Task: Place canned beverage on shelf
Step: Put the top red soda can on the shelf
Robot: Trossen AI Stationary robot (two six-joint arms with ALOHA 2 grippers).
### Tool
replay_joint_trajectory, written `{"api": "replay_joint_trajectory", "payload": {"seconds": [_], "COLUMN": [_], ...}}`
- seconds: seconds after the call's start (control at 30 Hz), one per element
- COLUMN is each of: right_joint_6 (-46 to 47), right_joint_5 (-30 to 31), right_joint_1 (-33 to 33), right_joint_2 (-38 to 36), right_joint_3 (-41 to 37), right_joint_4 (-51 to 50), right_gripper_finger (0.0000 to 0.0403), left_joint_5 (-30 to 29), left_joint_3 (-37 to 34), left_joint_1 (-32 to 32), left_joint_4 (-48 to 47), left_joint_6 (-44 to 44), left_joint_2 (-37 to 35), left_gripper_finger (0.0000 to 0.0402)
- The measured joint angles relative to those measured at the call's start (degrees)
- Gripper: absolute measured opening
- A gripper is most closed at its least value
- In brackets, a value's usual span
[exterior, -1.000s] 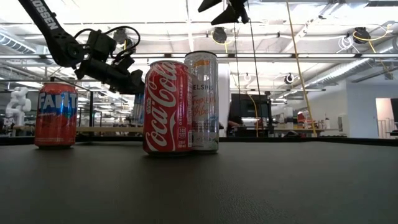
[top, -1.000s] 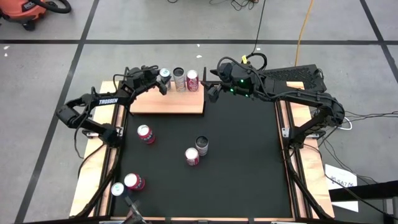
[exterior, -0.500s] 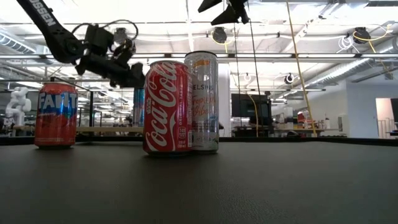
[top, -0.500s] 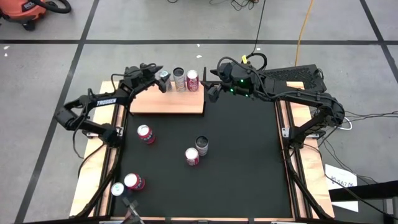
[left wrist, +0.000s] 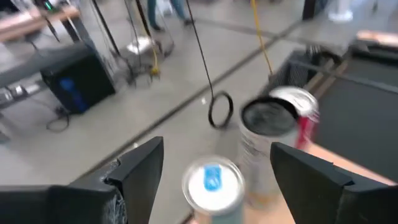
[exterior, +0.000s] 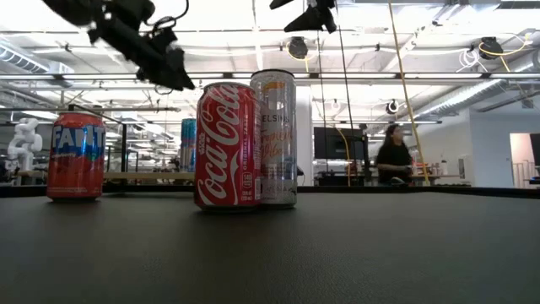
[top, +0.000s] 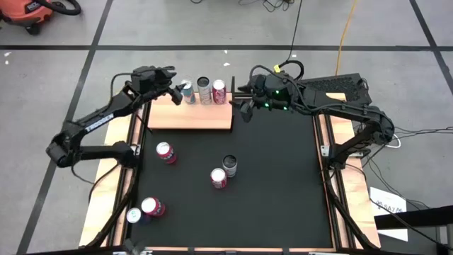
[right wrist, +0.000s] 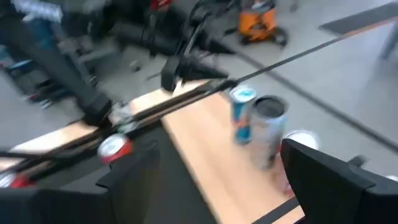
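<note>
Now | left end effector [top: 172,76] released, beside blue can [top: 187,88] at shelf [top: 191,118] back edge | right end effector [top: 241,94] released, off shelf's end

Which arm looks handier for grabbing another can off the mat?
Probably the left. Its open left gripper is empty beside the shelf, and the red can stands on its side. The right gripper hangs farther away.

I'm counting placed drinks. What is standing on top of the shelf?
Three cans stand in a row along the far edge of the shelf: a blue-topped can, a silver can and a red can. Nothing covers them.
</note>
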Motion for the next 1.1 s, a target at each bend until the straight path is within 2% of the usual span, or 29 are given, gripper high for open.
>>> {"api": "replay_joint_trajectory", "payload": {"seconds": [0.07,0.2,0.47,0.8,0.9,1.1], "right_joint_6": [0.60,1.24,1.05,0.98,1.27,1.26], "right_joint_5": [-3.22,-7.12,-7.30,-8.86,-8.77,-8.58], "right_joint_1": [0.40,1.90,7.36,15.92,18.00,20.98], "right_joint_2": [-0.05,-0.02,0.31,0.53,1.29,4.21], "right_joint_3": [0.00,0.00,0.00,0.02,0.02,0.03], "right_joint_4": [-2.18,-6.34,-8.14,-10.80,-11.14,-11.14], "right_gripper_finger": [0.0318,0.0318,0.0318,0.0318,0.0318,0.0318], "left_joint_5": [-0.46,-1.63,-11.35,-22.81,-25.11,-25.77], "left_joint_3": [3.06,7.50,12.68,12.88,12.88,12.86], "left_joint_1": [-2.25,-8.24,-26.86,-51.91,-57.38,-65.23], "left_joint_4": [-7.19,-15.02,-25.75,-26.30,-26.19,-23.72], "left_joint_6": [-0.86,-5.67,-11.07,-26.23,-30.99,-38.39], "left_joint_2": [-1.70,-4.47,-6.15,-3.75,-0.89,6.55], "left_gripper_finger": [0.0294,0.0294,0.0294,0.0294,0.0294,0.0294]}}
